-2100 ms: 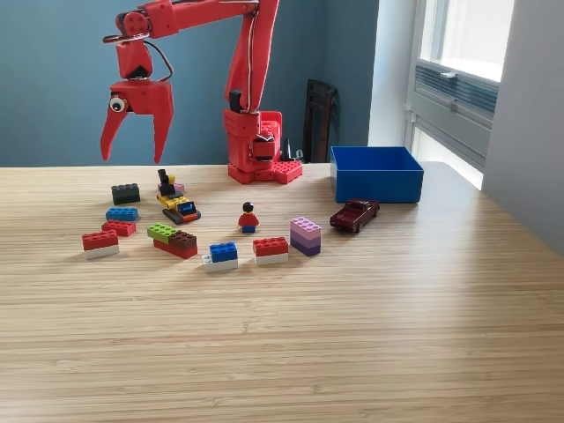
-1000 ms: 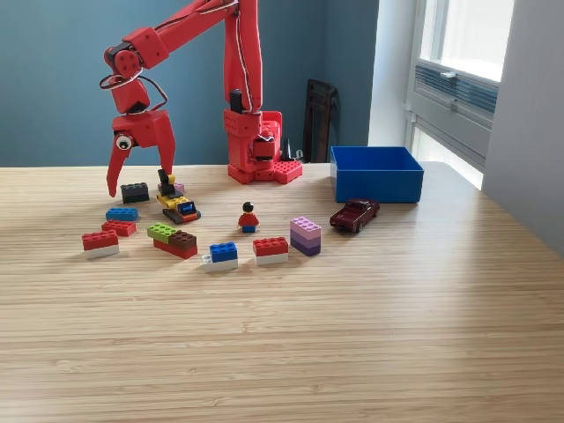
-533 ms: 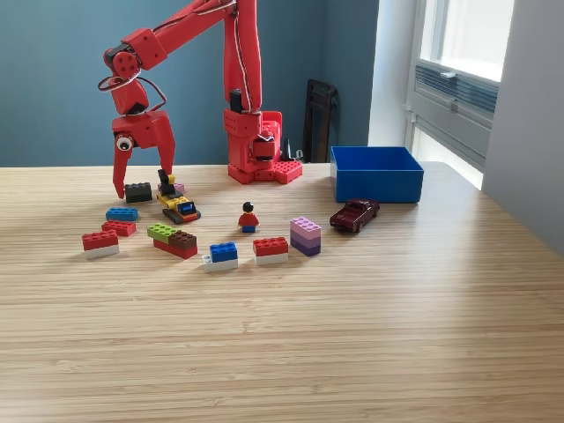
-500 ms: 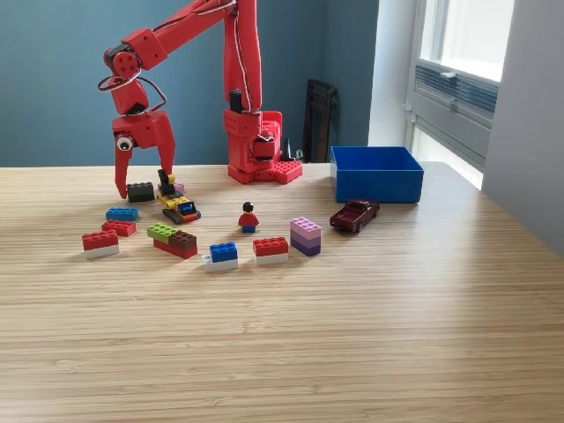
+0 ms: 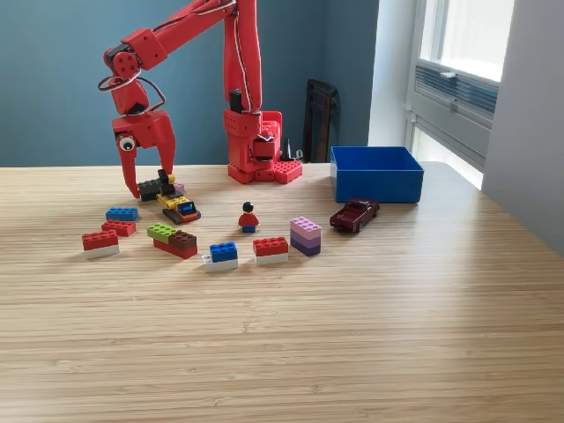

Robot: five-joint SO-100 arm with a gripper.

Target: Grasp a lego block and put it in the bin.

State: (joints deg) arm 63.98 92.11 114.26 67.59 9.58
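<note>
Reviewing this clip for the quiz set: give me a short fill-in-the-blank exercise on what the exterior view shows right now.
1. The tool has its fingers on either side of the ____ brick.
2. The bin is coloured ____.
3. The toy car sits just in front of the ____.
4. The minifigure wears a ____ top.

Missing words: black; blue; bin; red

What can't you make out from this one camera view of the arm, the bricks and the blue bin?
- Whether the pincer truly pinches the black brick: exterior view, its fingers stand either side, but contact is too small to judge.
- The floor of the blue bin: its front wall hides it, so anything inside is unseen.
- The arm's upper link: cut off by the top edge.
- The small pink piece: partly hidden by the yellow toy vehicle.
</note>
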